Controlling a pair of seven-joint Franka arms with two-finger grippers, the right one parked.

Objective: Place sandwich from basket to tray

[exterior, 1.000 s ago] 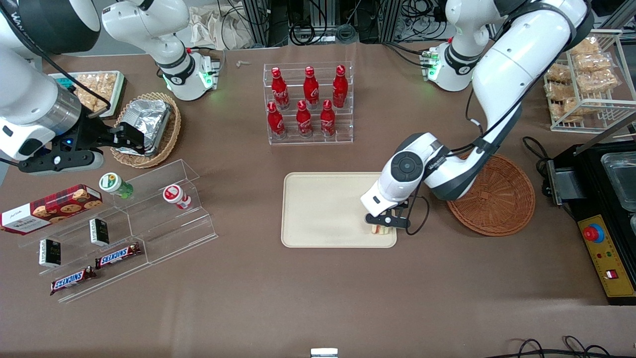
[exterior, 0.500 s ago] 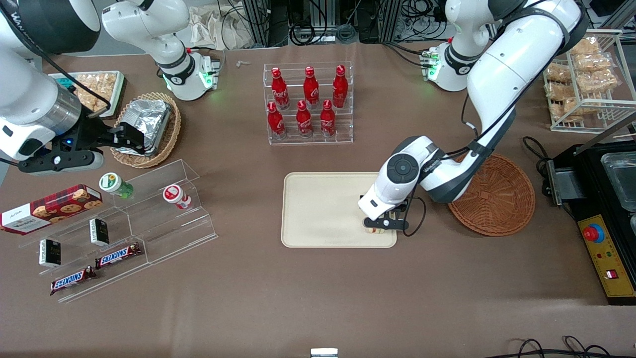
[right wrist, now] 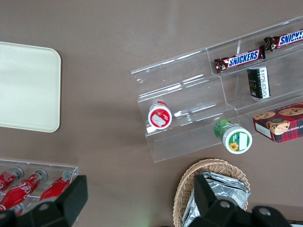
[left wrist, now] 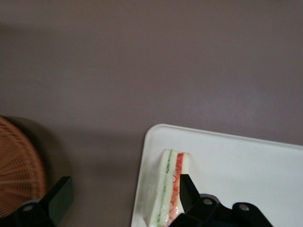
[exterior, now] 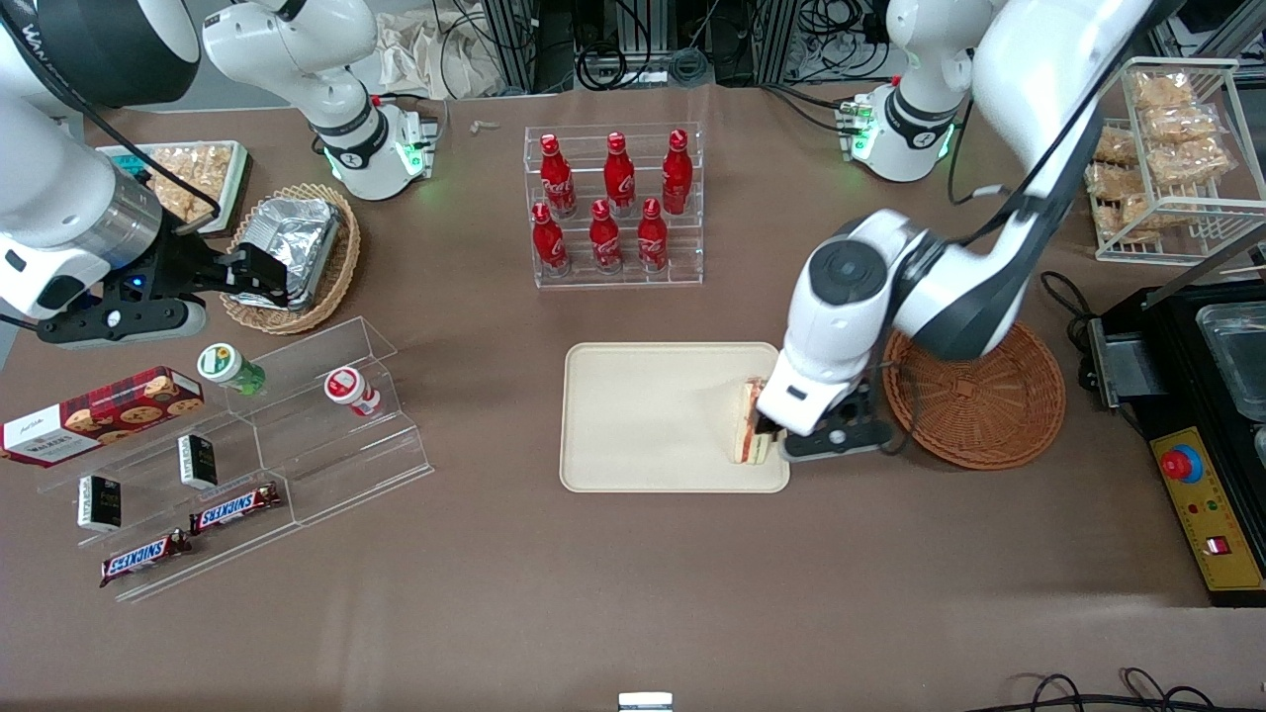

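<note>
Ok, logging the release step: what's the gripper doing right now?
Gripper: open, holding nothing, jaws spread above the sandwich standing on the tray.

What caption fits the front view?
Gripper open above the sandwich on the tray, beside the basket.

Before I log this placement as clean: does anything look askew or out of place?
Only the sandwich: it stands on edge, filling layers showing, right at the tray rim nearest the basket, not lying flat. The open gripper is above it. Nothing spilled.
</note>
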